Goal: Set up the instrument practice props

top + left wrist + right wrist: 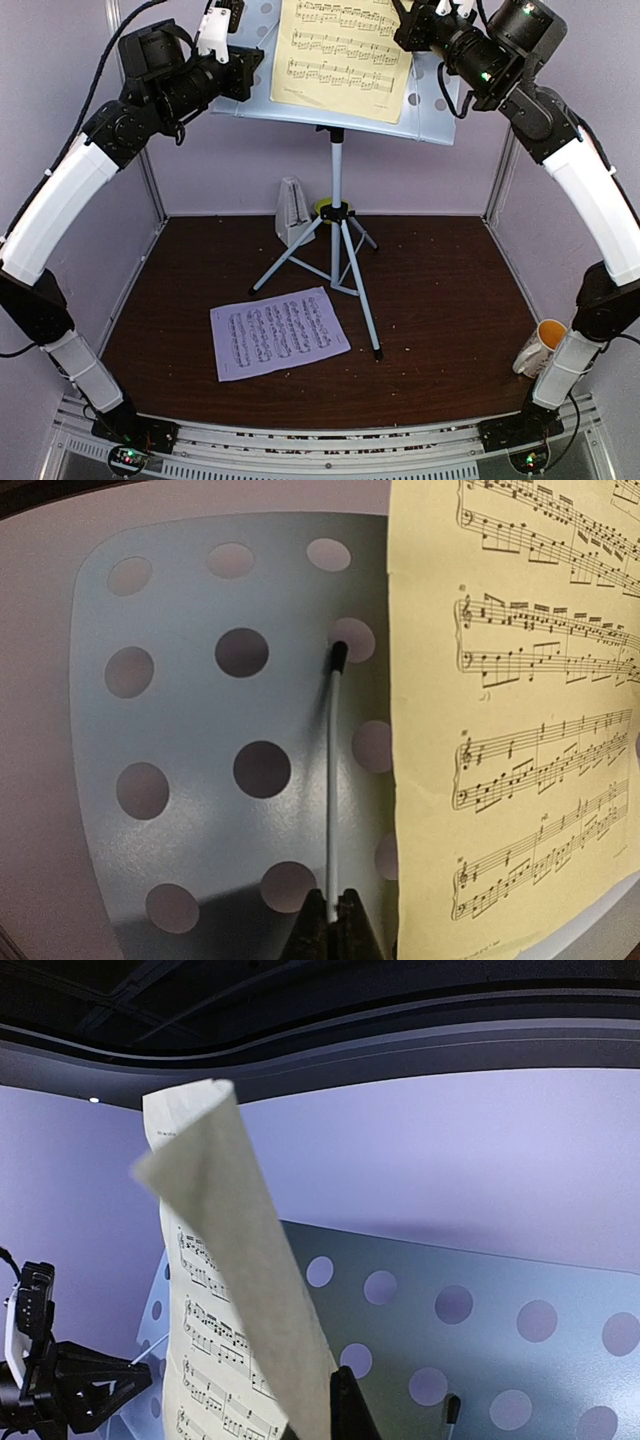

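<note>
The white perforated music stand (435, 105) stands on its grey tripod (337, 235) at the back. The yellow sheet (340, 55) lies against its desk. My right gripper (415, 20) is shut on the sheet's right edge; in the right wrist view the yellow sheet (230, 1310) curls beside my gripper (325, 1422). My left gripper (228, 18) is at the desk's left side. In the left wrist view it (333, 905) is shut on the stand's thin white page-holder wire (333, 770). The lilac sheet (280, 333) lies flat on the table. The white metronome (292, 210) stands behind the tripod.
A small green bowl (325, 207) sits behind the tripod hub. A white mug with orange inside (540, 347) stands at the right edge by the right arm. Lilac walls enclose the brown table (440, 300) on three sides. A second page-holder tip (452, 1407) shows on the desk.
</note>
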Motion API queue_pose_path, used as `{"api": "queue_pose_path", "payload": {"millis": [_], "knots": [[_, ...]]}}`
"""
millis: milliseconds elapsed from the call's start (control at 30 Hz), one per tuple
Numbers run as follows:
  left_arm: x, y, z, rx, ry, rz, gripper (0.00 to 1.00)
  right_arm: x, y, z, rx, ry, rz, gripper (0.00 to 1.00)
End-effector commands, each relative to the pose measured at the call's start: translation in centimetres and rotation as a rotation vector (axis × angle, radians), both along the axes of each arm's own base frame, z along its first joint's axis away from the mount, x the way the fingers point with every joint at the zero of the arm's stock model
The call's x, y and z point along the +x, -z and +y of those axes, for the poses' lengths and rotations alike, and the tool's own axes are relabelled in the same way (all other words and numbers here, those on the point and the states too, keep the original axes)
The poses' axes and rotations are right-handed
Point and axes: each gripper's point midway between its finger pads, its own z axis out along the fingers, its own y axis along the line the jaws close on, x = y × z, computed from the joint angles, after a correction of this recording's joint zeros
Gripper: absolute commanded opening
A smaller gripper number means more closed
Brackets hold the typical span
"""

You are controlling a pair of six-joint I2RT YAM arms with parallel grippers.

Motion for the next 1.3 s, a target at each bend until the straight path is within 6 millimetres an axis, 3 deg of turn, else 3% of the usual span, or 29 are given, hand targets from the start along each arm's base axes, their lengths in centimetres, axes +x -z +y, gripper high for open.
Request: {"api": "queue_pose_path", "payload": {"millis": [0, 233, 800, 1267], "knots": [[-1.4, -3.5, 2.8, -0.116, -0.051, -0.117, 0.00, 0.4, -0.7, -1.0, 0.040, 0.048, -0.013, 0.00], [-2.9, -4.2, 4.0, -0.206, -0.040, -0.194, 0.00, 0.9, -0.5, -0.8, 0.057, 0.062, -0.007, 0.00], [-4.4, -4.1, 2.0, -0.198, 0.095, -0.297, 0.00, 0.9, -0.3, 0.9, 0.016, 0.101, -0.035, 0.00], [-4.7, -3.7, 0.9, -0.169, 0.146, -0.310, 0.00, 1.5, -0.2, 3.9, 0.030, 0.053, -0.079, 0.00]]}}
